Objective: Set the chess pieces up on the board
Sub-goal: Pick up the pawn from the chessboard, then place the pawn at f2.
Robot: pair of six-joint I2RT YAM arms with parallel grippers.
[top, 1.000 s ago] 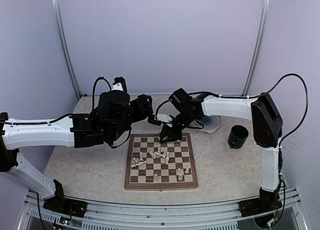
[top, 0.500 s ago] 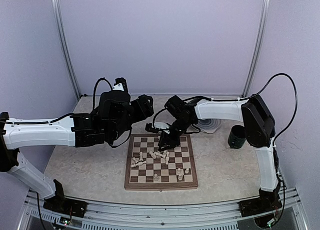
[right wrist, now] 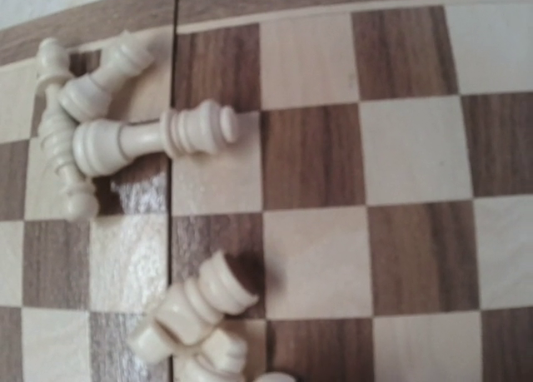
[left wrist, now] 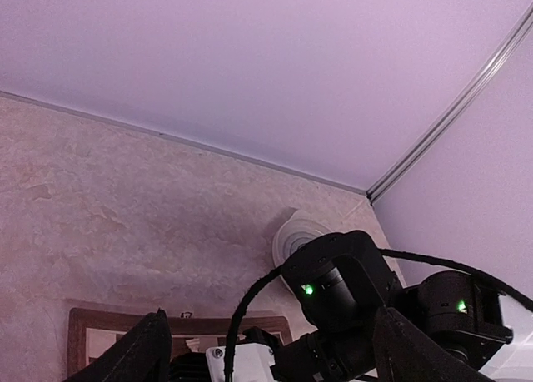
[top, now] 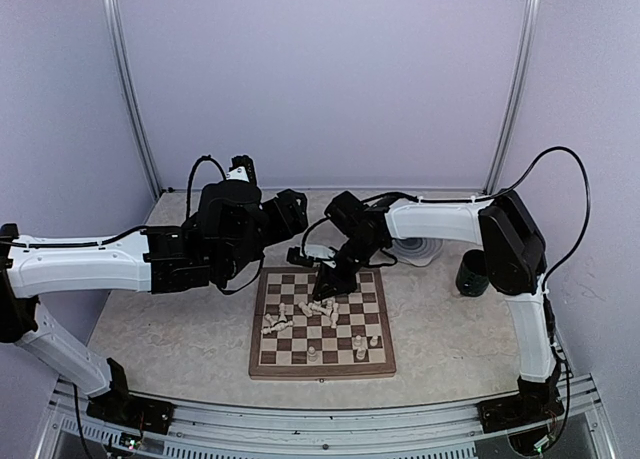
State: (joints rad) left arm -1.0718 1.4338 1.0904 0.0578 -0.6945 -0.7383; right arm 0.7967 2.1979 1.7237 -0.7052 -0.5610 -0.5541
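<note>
Chess pieces (top: 312, 309) lay mostly toppled in a loose heap across the middle of the board (top: 300, 372), with only a few upright on the squares nearer the arm bases, so the setting-up looked barely begun. In the right wrist view the fallen ones overlapped each other: a tall piece (right wrist: 150, 135) lay on its side across a light square, touching a small cluster to its left, and more were piled at the lower edge. That tangle probably explained why the right gripper (top: 328, 279) had been brought down at the far edge of the heap, where one piece could be taken without disturbing the rest.

Its jaws were nearly shut and still closing. Its own camera showed no fingers, and the top view was too small to tell whether a piece was pinched between them.

The left gripper (top: 292, 214) was held well above the table beside the board's far left corner, pointing toward the back wall, with its fingers (left wrist: 146, 353) spread wide and nothing between them. It seemed parked there to leave the board free for the other arm.

A round plate (top: 418, 247) and a dark cup (top: 476, 272) sat beyond the board's right side, apart from the pieces and seemingly not in use
</note>
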